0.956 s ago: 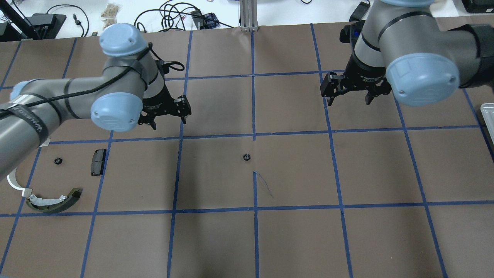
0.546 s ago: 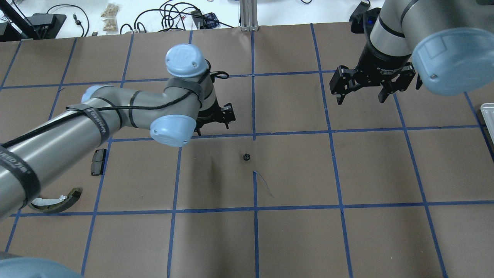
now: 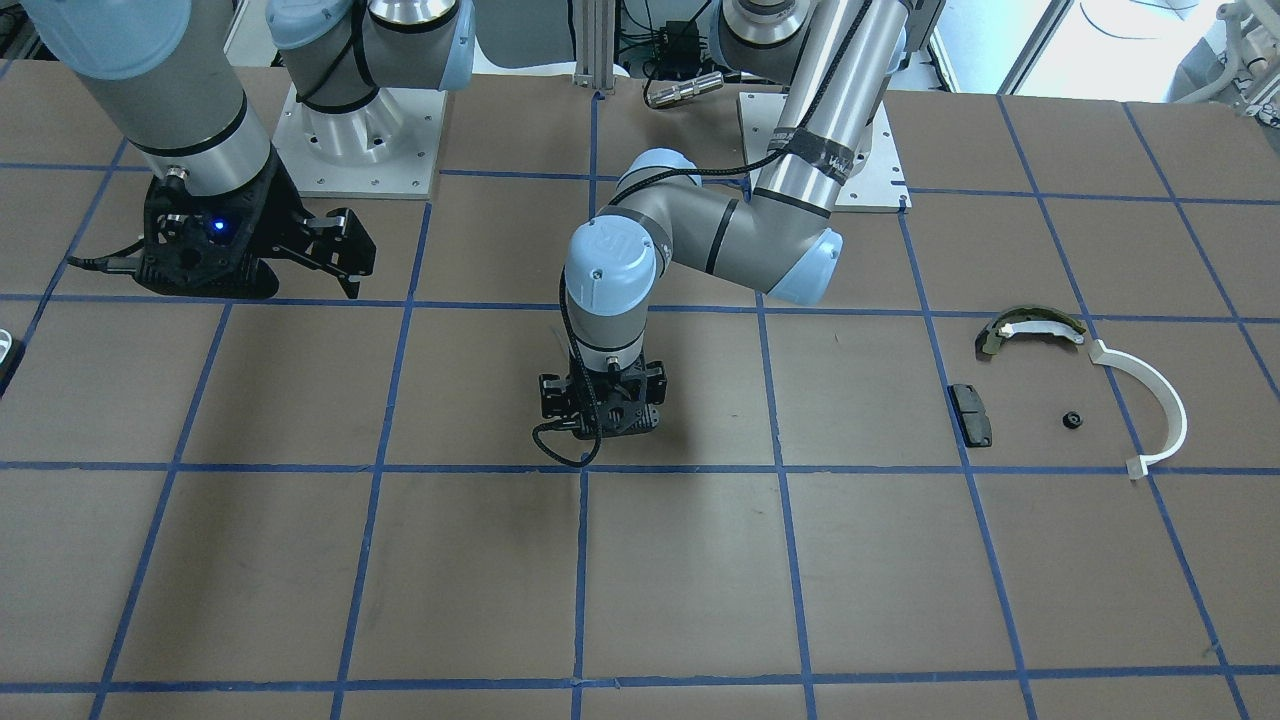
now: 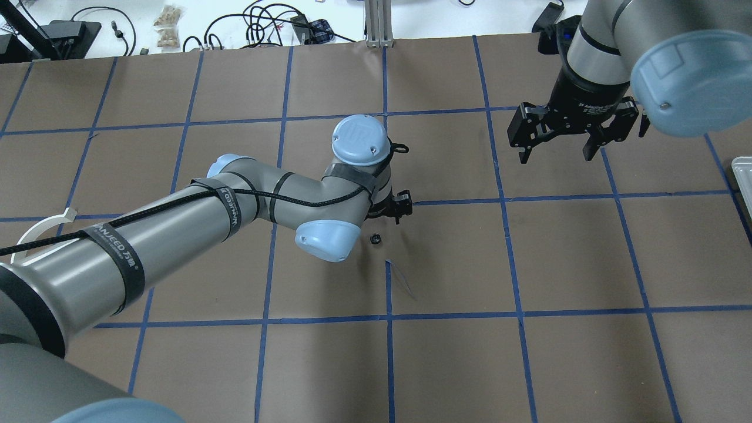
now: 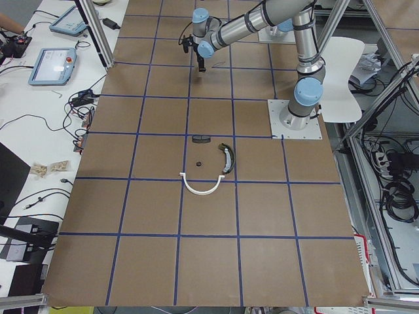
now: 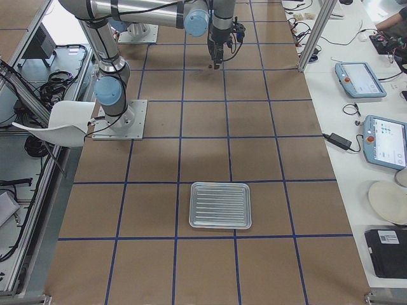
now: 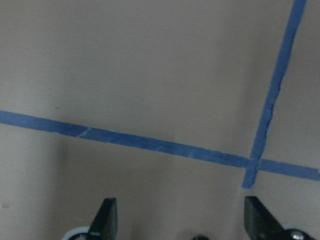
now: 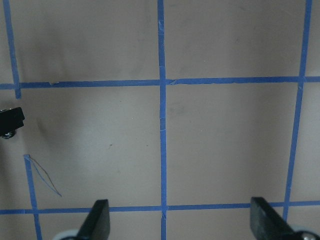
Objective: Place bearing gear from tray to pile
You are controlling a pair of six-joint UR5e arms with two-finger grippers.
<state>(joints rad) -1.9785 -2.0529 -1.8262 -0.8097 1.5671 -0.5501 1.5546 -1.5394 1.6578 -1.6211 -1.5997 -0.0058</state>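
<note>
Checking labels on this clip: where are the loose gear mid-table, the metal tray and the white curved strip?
Gear [image 4: 375, 238]: overhead view, its centre.
Tray [image 6: 220, 205]: right-side view, its ribbed floor.
White strip [image 3: 1178, 408]: front-facing view, middle of its arc.

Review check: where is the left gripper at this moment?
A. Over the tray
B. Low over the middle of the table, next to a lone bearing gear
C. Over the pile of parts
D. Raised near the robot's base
B: the left gripper hangs low over the middle of the table, jaws open. The small black bearing gear lies just beside it, well apart from the pile and the tray.
</note>
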